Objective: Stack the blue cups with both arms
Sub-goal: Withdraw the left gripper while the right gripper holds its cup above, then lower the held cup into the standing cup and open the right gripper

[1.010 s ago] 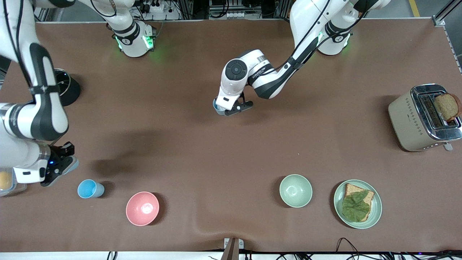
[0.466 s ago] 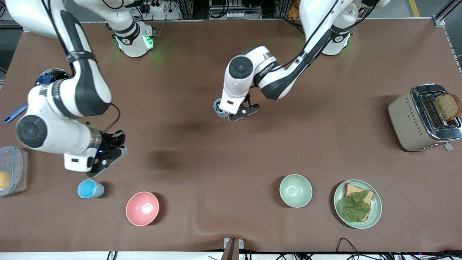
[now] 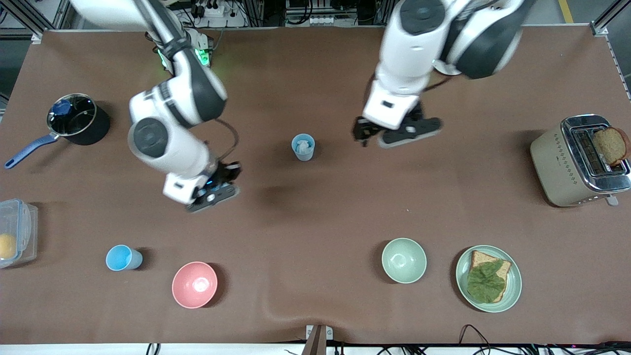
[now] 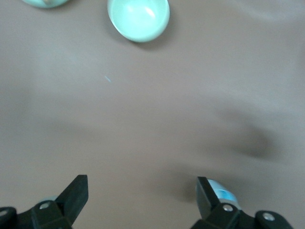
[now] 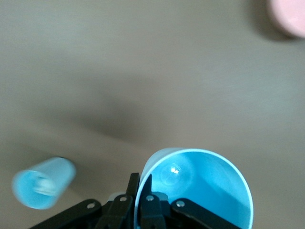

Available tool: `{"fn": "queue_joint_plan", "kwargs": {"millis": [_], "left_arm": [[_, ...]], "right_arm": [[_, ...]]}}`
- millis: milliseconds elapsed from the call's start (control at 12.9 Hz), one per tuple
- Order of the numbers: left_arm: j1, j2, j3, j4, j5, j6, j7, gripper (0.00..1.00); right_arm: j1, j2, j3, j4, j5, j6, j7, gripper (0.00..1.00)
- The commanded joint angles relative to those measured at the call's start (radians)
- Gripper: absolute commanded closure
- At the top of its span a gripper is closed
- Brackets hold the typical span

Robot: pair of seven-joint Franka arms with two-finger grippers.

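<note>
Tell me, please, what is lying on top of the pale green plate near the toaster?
A slice of brown bread lies on the plate, with a green lettuce leaf on top. The leaf covers most of the slice, so anything beneath it is hidden.

This looks like a robot lab. Two big white robot arms [image 3: 172, 123] stand on a brown table [image 3: 315, 207]. Metal frames and power plugs [image 3: 207, 9] sit at its edge.

My left pincer [image 3: 397, 133] hangs with fingers spread wide; my right pincer [image 3: 213, 193] pinches a cup [image 5: 200, 188] by its rim.
</note>
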Motion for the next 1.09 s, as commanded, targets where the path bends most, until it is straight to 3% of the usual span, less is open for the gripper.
{"fn": "queue_joint_plan", "kwargs": {"millis": [0,233,544,777,1010], "left_arm": [[0.147,-0.068,-0.01,-0.02,0.003,-0.057,0.238,0.0],[0.223,-0.076,-0.01,0.056,-0.002,-0.161,0.294,0.0],[0.316,-0.084,0.011,0.086,-0.005,-0.195,0.456,0.0],[0.147,-0.087,0.268,0.086,-0.007,-0.229,0.556,0.0],[0.151,-0.103,0.336,0.084,-0.017,-0.23,0.671,0.0]], "right_arm": [[0.145,-0.049,-0.014,-0.053,0.014,0.056,0.274,1.0],[0.299,-0.035,-0.017,-0.054,0.004,0.056,0.526,1.0],[0.403,0.054,-0.018,-0.055,-0.025,0.054,0.762,1.0],[0.439,0.105,-0.021,-0.05,-0.042,0.068,0.867,1.0],[0.436,0.111,-0.021,-0.047,-0.094,0.123,0.866,1.0]]}}
